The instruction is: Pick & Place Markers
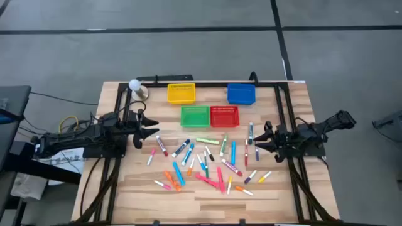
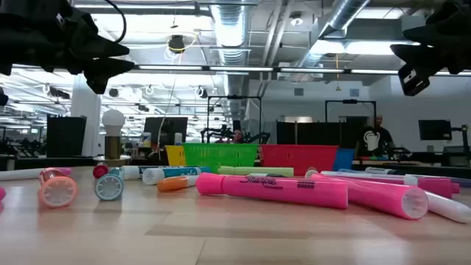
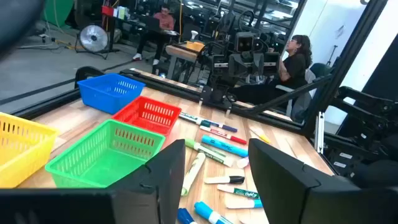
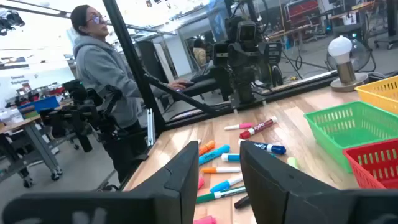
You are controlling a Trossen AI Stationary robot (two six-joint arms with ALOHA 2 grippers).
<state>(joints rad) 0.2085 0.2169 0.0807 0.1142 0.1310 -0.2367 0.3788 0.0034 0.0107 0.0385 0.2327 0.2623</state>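
We are looking at a grey concrete floor (image 1: 188, 37) lying around the pale wooden counter (image 1: 125, 188), while ducts and pipes (image 2: 228, 22) are running under the ceiling, strip lights are glowing, and a person in a grey hoodie (image 4: 102, 62) is standing nearby.
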